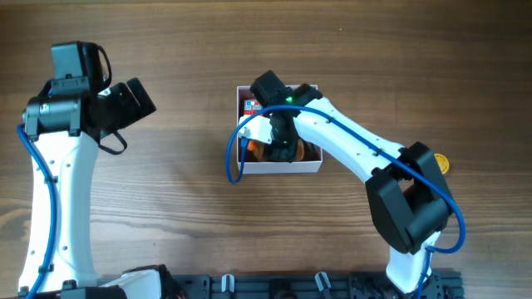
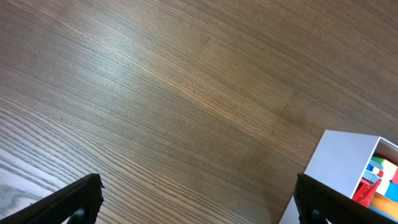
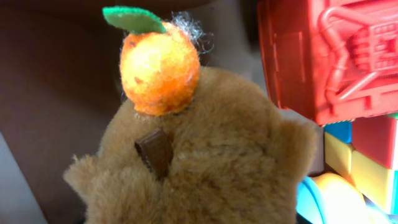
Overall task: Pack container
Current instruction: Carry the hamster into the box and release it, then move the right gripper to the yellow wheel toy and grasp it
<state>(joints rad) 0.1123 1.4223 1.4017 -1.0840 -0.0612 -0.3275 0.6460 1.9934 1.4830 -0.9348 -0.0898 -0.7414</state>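
Note:
The container, a white-walled square box, stands at the table's middle and holds several toys. My right gripper reaches down into it. In the right wrist view a brown plush toy with a felt orange on its head fills the space between the jaws and hides the fingers. A red plastic block and coloured blocks lie beside it inside. My left gripper is open and empty, far left of the box. The left wrist view shows bare wood between its fingers, with the box's corner at right.
A small yellow object lies on the table by my right arm's elbow. Bare wooden table lies between the left arm and the box. A black rail runs along the front edge.

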